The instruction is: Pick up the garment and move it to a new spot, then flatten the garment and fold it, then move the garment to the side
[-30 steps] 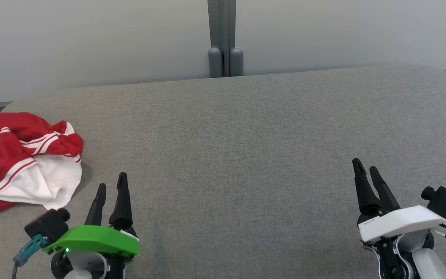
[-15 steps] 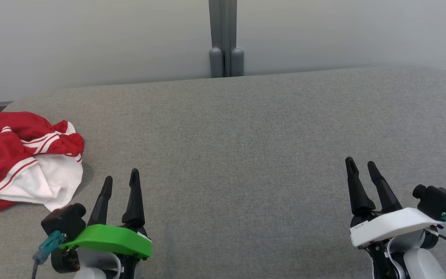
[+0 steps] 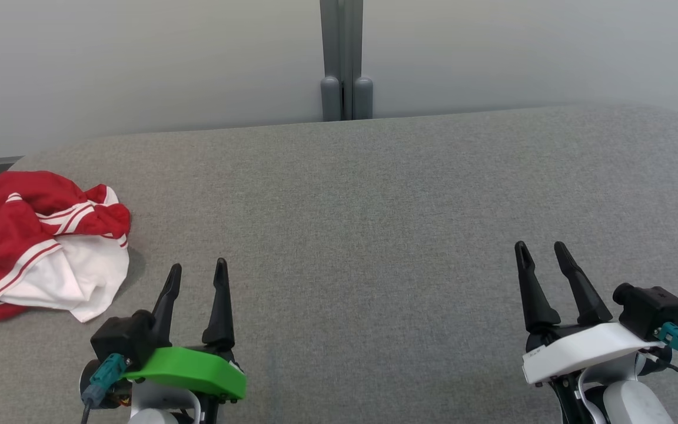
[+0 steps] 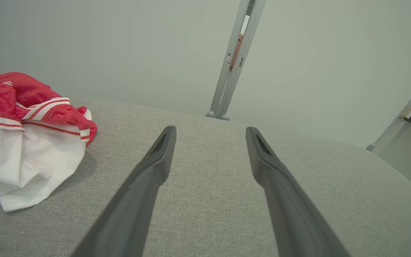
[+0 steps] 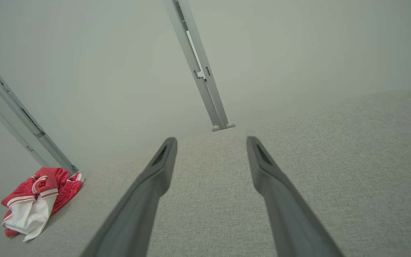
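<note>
A crumpled red and white garment with striped trim lies in a heap at the far left of the grey padded table. The same garment sits to the left in the left wrist view, and the garment looks small at the lower left in the right wrist view. My left gripper hovers open just right of the heap, nothing between its fingers. Far off at the lower right, my right gripper is open and empty too.
A pale wall with a grey vertical post stands behind the table's far edge. A slanted metal frame bar rises beyond the table's left end. The broad grey surface stretches between the two grippers.
The left gripper has shifted right and slightly back, away from the garment. The right gripper has drifted left. The garment has not moved.
</note>
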